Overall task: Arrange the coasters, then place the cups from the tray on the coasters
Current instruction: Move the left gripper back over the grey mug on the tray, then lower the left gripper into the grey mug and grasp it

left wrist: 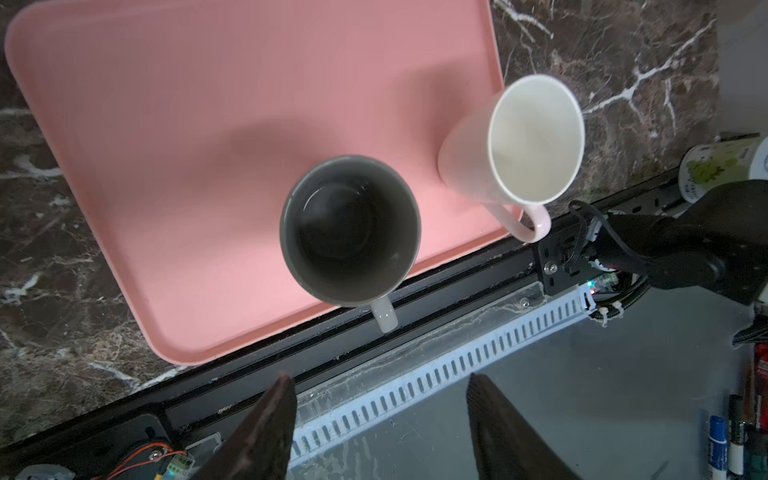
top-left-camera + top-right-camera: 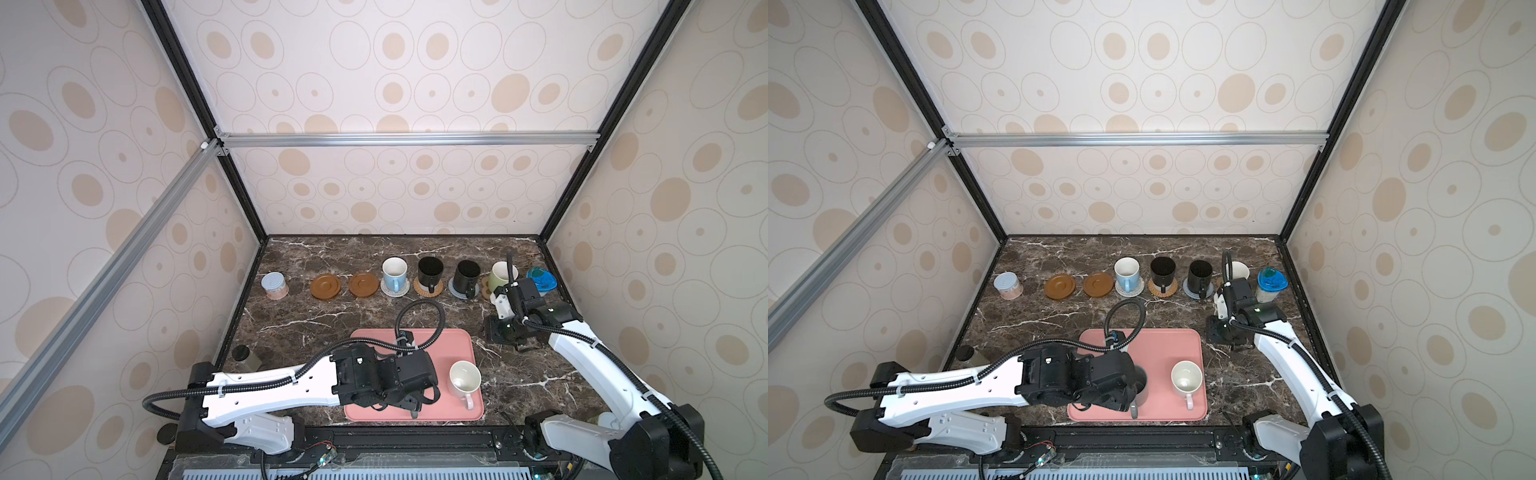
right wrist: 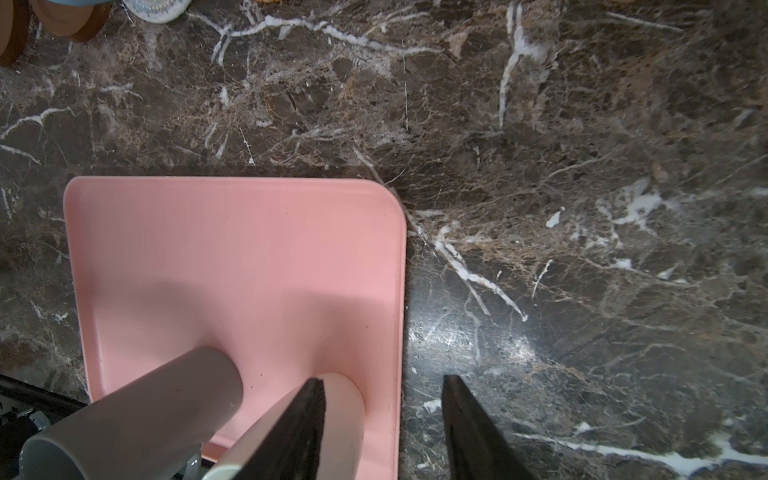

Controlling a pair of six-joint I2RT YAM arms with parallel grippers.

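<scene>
My left gripper (image 1: 379, 376) hangs with its fingers spread and nothing between them. The grey mug (image 1: 349, 232) stands upright on the pink tray (image 1: 187, 124) just ahead of and below the fingertips, and the white mug with the pink handle (image 1: 536, 137) stands beside it, toward my right arm. My right gripper (image 3: 383, 378) is parted too and pinches nothing, over the marble table (image 3: 582, 208) just off the tray's corner. Far beyond both grippers, a brown wooden disc (image 2: 325, 286) and its twin (image 2: 363, 285) lie bare beside the blue-handled mug (image 2: 394, 272), which stands on a coaster.
</scene>
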